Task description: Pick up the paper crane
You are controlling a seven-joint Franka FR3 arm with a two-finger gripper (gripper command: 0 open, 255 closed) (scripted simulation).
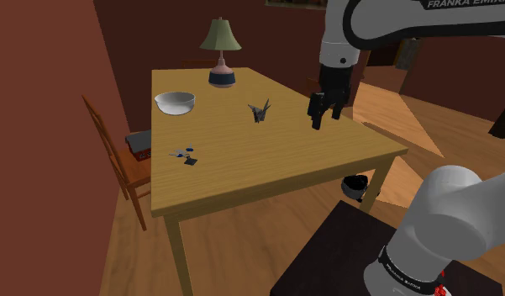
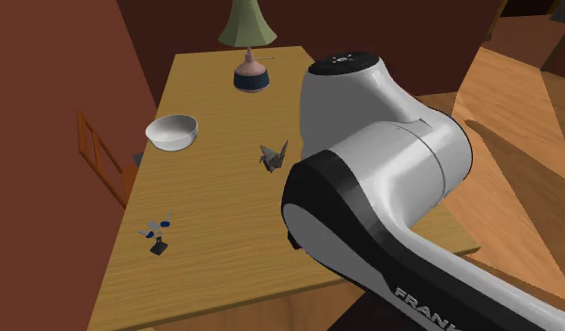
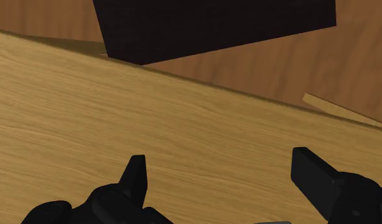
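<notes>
Spanning most of the shoulder view, the wooden table (image 1: 267, 168) carries everything, and the white arm (image 1: 376, 25) above it bears the lettering "FRANKA". Its black gripper (image 1: 318, 116) hangs over the table near the edge, fingers spread wide with nothing between them. The paper crane (image 1: 259, 110), small, grey and folded with raised wings, stands mid-table, apart from the gripper toward the shoulder view's left.
</notes>
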